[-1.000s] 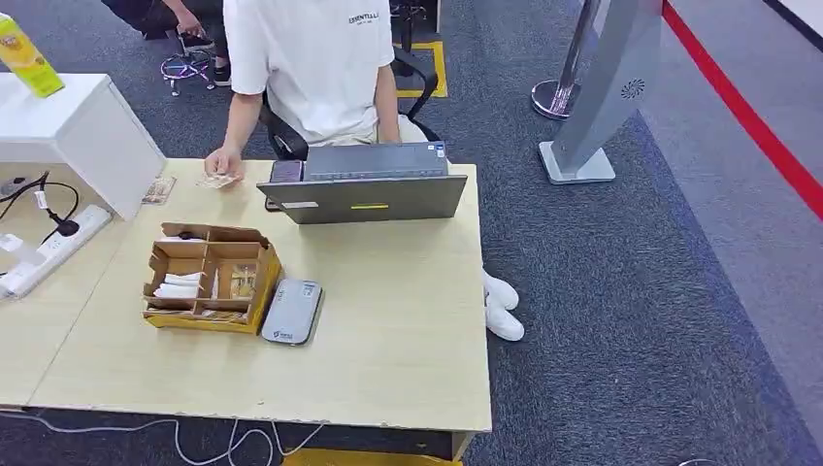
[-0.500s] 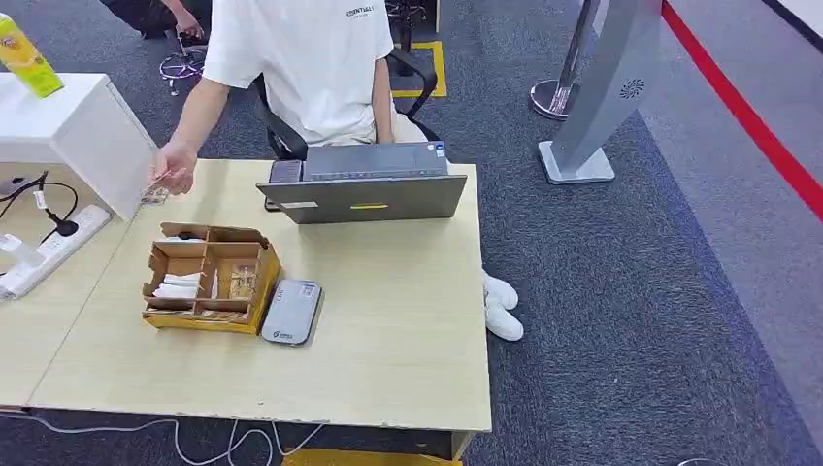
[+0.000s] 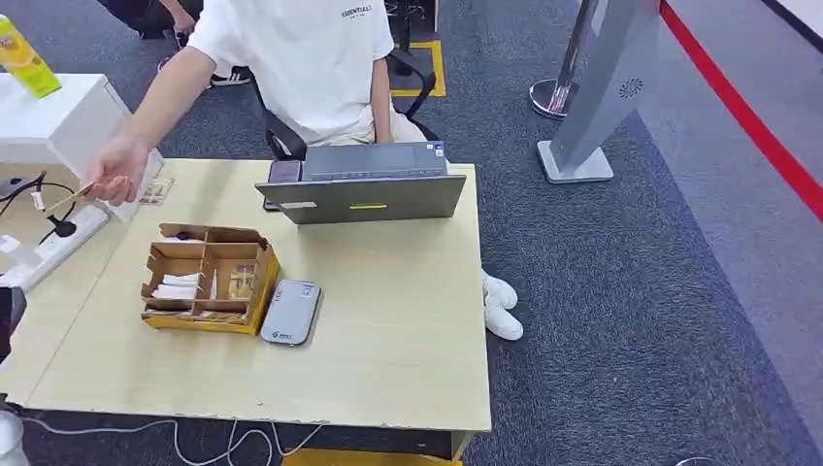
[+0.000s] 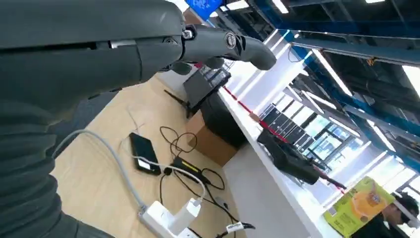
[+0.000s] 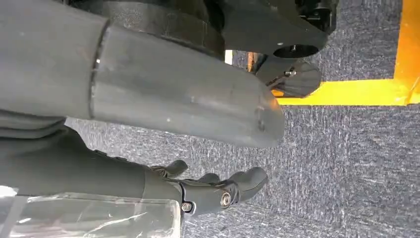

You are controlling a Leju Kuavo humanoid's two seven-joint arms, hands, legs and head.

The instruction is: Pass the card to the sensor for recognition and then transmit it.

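While a person (image 3: 291, 58) in a white T-shirt sits on a dark office chair (image 3: 281, 141) behind the far edge of the light wooden table (image 3: 388, 330), that person's hand (image 3: 118, 173) reaches out past the table's left end and pinches a thin card (image 3: 68, 201), which hangs in the air above the neighbouring surface, near a white power strip (image 3: 53, 248) and a black cable. On the table a grey laptop (image 3: 364, 184) stands open with its lid toward the camera. Nearer, a brown cardboard box (image 3: 206, 277) with dividers holds white and printed items in its compartments, and a flat grey sensor (image 3: 289, 311) lies just beside its right wall. More cards (image 3: 155, 190) rest on the table's far left corner, close to a white cabinet (image 3: 73, 121) that carries a yellow-green carton (image 3: 24, 56). Dark grey carpet covers the floor, crossed by a red line (image 3: 747, 107) at the right; a slanted grey kiosk stand (image 3: 607, 87) and a chrome post base (image 3: 555, 97) sit beyond the table, and white cables trail under its near edge.

From the left wrist view, the left hand (image 4: 218, 47) is raised with its fingers stretched out, holding nothing. From the right wrist view, the right hand (image 5: 213, 191) hangs over the carpet beside a yellow floor line (image 5: 346, 91), its fingers loosely apart and slightly curved, empty
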